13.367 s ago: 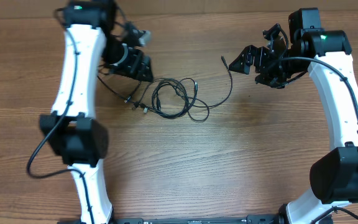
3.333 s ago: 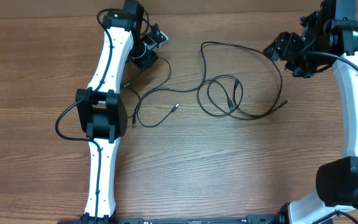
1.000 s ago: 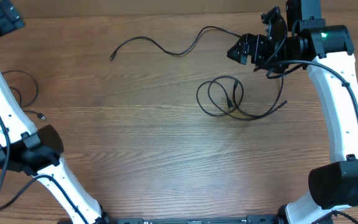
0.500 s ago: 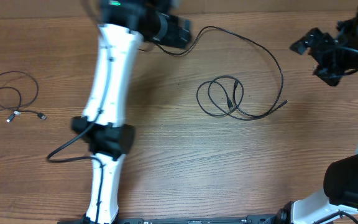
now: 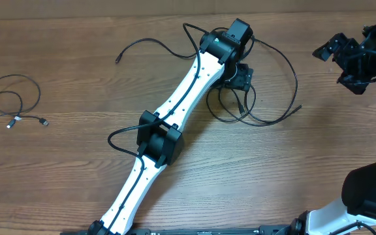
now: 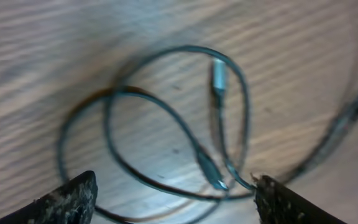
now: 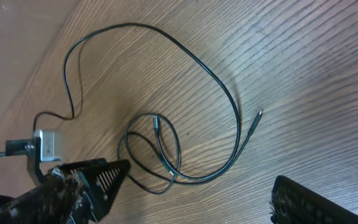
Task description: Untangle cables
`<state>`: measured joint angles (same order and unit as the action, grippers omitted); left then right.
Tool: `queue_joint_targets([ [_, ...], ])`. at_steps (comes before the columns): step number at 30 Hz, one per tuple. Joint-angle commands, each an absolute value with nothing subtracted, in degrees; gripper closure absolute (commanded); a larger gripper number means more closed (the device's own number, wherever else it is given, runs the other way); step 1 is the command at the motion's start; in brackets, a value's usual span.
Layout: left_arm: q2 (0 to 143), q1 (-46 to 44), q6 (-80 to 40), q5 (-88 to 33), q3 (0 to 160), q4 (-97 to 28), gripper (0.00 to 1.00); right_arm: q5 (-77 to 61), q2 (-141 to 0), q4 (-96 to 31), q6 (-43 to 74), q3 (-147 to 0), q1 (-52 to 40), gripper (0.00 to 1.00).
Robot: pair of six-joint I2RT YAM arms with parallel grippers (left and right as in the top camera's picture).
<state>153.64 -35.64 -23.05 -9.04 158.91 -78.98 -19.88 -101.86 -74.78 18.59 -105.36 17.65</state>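
Note:
A coiled black cable [image 5: 256, 114] with a silver-tipped plug lies at the table's middle right. A long black cable [image 5: 150, 44] arcs from the upper left, past my left arm, round to a tip near the coil. A third looped cable [image 5: 10, 104] lies alone at the far left. My left gripper [image 5: 239, 76] hovers over the coil's top, open and empty; the left wrist view shows the coil [image 6: 166, 121] and its plug [image 6: 218, 73] between the open fingers of this gripper [image 6: 176, 200]. My right gripper [image 5: 352, 61] is open and empty at the far right, apart from the cables [image 7: 166, 155]; it also shows in the right wrist view [image 7: 191, 196].
The wooden table [image 5: 273, 176] carries only the cables. My left arm [image 5: 175, 111] stretches diagonally from the bottom left across the middle. The table's back edge runs close behind both grippers.
My left arm has swung right and down from the long cable's top to above the coil. The right gripper has moved farther right. The cables lie where they were.

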Motion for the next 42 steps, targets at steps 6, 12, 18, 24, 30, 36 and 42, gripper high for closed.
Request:
queue_joint_targets([
  [6,157.25,-35.53,-10.46,1.67,158.95,-80.90,0.27,-19.09,-101.38,-75.57,15.99,-106.19,17.74,0.02],
  [12,160.79,-34.52,3.68,-2.74,158.71,-81.08,0.24,-19.09,-101.38,-75.59,16.01,-106.19,17.74,0.02],
  [18,163.28,-32.21,9.04,-2.76,158.69,-77.03,0.29,-19.09,-101.38,-76.75,16.01,-106.19,17.74,0.02],
  [24,164.62,-31.16,9.21,-4.21,158.69,-77.91,0.84,-19.09,-101.38,-76.93,16.01,-106.19,17.74,0.02],
  [30,163.37,-30.57,5.32,-3.79,161.97,-84.29,0.96,-19.09,-101.38,-76.58,16.01,-106.19,17.74,0.02],
  [36,154.19,-24.93,-6.66,-5.65,176.79,-90.74,0.96,-19.11,-101.38,-76.23,16.03,-106.19,17.74,0.02],
  [42,135.46,-21.98,-6.90,-10.11,180.05,-91.79,0.96,-23.44,-101.38,-77.32,16.01,-106.19,17.67,0.02],
])
